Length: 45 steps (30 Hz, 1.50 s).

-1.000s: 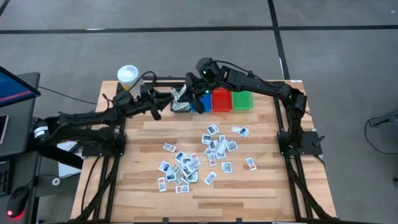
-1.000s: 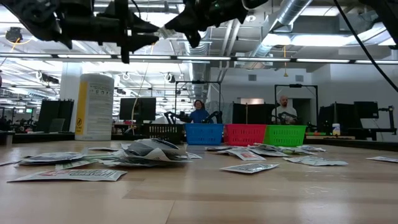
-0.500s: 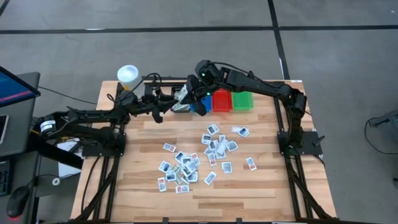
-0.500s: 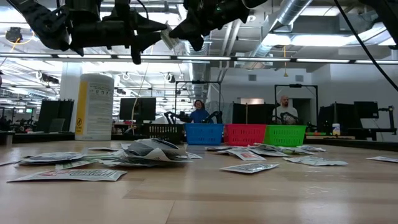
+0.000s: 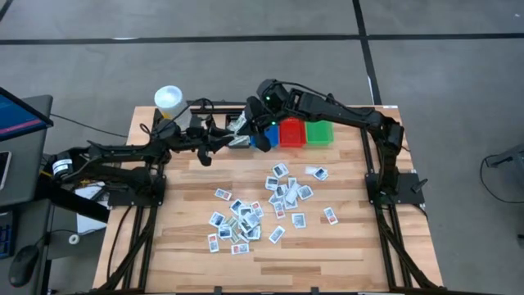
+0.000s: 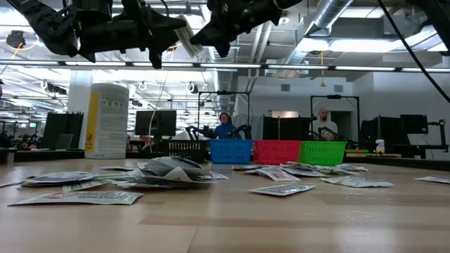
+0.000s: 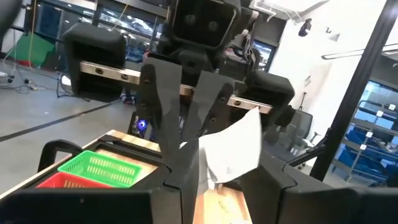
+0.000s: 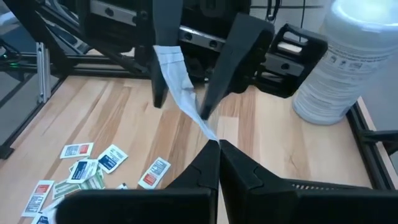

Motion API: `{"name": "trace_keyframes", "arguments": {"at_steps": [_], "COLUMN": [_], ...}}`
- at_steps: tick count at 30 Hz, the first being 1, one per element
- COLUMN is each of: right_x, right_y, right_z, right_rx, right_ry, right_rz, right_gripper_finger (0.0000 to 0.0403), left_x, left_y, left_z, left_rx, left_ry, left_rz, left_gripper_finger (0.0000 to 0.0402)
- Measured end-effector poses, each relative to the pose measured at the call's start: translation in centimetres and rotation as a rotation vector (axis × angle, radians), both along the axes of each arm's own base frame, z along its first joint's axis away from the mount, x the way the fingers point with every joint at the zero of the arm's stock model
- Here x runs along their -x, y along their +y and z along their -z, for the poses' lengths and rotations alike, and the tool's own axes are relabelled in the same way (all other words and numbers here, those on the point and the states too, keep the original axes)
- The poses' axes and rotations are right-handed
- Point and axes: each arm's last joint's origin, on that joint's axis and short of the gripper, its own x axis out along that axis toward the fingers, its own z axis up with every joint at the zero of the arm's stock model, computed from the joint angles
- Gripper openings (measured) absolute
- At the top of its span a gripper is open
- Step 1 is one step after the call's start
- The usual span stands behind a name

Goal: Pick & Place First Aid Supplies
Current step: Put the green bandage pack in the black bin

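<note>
High view, left to right: white cylindrical plastic tub with a yellow label (image 5: 168, 99) at the far left corner of the pale wooden slatted worktop (image 5: 180, 213). Left end effector (image 5: 219, 139), raised above the far edge, meets the right end effector (image 5: 244, 131) over a black plastic bin (image 5: 238, 140). Between them hangs one small flat white packet (image 8: 180, 87). Right wrist view: the right end effector's fingers are pressed together on the packet's lower corner, while the left end effector's fingers (image 8: 163, 37) stand partly apart on either side of its upper part; whether they press on it cannot be told. Beside the black bin along the far edge stand a blue plastic bin (image 5: 266, 136), a red plastic bin (image 5: 291, 133) and a green plastic bin (image 5: 320, 132). Remaining first aid supplies, many small flat white and pale blue packets (image 5: 254, 215), lie scattered over the middle of the worktop, nearer the front edge than the bins. Low view: two seated people (image 6: 323, 125) in the room beyond.
</note>
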Motion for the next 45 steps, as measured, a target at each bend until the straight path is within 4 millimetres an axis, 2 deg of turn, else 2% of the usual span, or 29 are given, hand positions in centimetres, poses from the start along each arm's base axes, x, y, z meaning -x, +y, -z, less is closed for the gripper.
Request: {"name": "trace_keyframes", "arguments": {"at_steps": [7, 14, 18, 24, 31, 38, 41, 45], "right_x": [-0.3, -0.4, -0.4, -0.3, 0.1, 0.5, 0.8, 1.0], "right_y": [1.4, 1.6, 1.6, 1.7, 1.6, 1.3, 1.1, 0.9], "right_z": [0.0, 0.1, 0.1, 0.3, 0.9, 1.3, 1.8, 3.6], "right_rx": [-0.004, -0.004, -0.006, -0.01, 0.036, 0.081, 0.072, 0.057], "right_ry": [0.006, 0.007, 0.01, 0.035, 0.106, 0.179, 0.211, 0.261], "right_rz": [-0.035, -0.04, -0.04, -0.037, -0.023, 0.066, 0.071, 0.071], "right_gripper_finger": [0.0, 0.0, 0.0, 0.0003, 0.005, 0.0102, 0.0112, 0.0112], "left_x": [0.0, 0.0, 0.0, -0.1, -0.2, -0.1, 0.2, 0.9], "left_y": [0.1, 0.1, 0.1, 0.1, 0.1, 0.7, 1.5, 2.7], "left_z": [0.0, 0.0, 0.2, 0.8, 1.0, 1.6, 2.4, 3.5], "left_rx": [0.006, 0.009, 0.015, 0.041, 0.047, 0.078, 0.117, 0.19], "left_ry": [0.0, 0.001, 0.014, 0.086, 0.103, 0.152, 0.221, 0.319], "left_rz": [-0.018, -0.021, -0.021, 0.004, 0.001, -0.142, -0.25, -0.36], "left_gripper_finger": [0.0105, 0.01, 0.0077, 0.001, 0.0007, 0.0007, 0.0007, 0.001]}}
